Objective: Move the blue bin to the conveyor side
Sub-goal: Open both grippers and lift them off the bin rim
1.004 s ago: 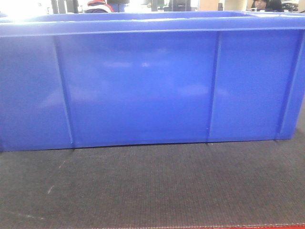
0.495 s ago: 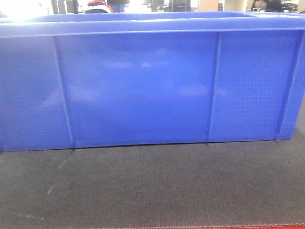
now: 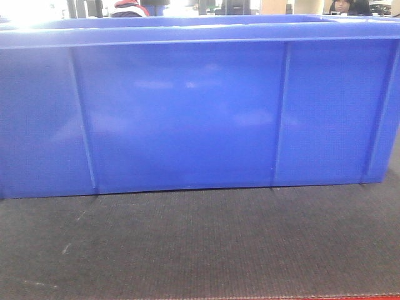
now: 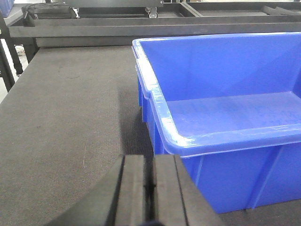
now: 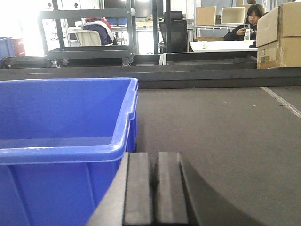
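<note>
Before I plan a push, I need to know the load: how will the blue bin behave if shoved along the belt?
The blue bin looks empty, so probably light. Its thick rim and ribbed walls suggest it stays stiff. Its wide flat base on the textured conveyor should drag rather than tip or roll.

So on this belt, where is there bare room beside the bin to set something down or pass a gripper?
Bare conveyor lies off the blue bin's left end, back to the dark frame rail; the same off its right end, toward the cardboard box. A bare strip runs between the long wall and the red edge strip. The bin fills the middle. The left gripper and right gripper are shut.
</note>
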Controlling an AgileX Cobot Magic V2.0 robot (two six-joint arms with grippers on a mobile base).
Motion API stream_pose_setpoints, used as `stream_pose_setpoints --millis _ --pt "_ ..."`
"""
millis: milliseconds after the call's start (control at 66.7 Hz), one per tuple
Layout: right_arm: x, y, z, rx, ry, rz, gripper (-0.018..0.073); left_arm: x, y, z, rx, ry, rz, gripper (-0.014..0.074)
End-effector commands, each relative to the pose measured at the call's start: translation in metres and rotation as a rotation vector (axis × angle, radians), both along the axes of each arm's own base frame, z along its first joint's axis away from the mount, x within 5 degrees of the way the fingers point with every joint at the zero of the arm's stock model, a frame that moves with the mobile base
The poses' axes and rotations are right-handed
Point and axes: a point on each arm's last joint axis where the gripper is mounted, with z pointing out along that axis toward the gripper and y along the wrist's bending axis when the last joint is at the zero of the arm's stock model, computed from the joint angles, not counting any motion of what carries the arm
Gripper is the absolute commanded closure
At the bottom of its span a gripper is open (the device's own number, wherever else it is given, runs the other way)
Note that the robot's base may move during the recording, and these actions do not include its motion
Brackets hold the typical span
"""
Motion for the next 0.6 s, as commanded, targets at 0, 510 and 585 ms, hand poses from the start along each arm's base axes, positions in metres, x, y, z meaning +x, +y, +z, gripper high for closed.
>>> stream_pose_setpoints --millis 0,510,585 --pt "-0.001 -0.001 0.002 -0.017 -0.033 -0.013 0.0648 -0.001 0.0 0.001 -0.01 -0.016 -0.004 0.0593" --pt "-0.001 -0.001 0.002 -0.017 -0.033 -0.013 0.0648 -0.012 -0.001 -0.061 0.064 -0.208 0.131 0.0594" --pt "-0.001 -0.001 0.002 -0.017 -0.033 -0.013 0.0648 -0.003 0.001 -0.08 0.038 -0.25 0.154 0.0594"
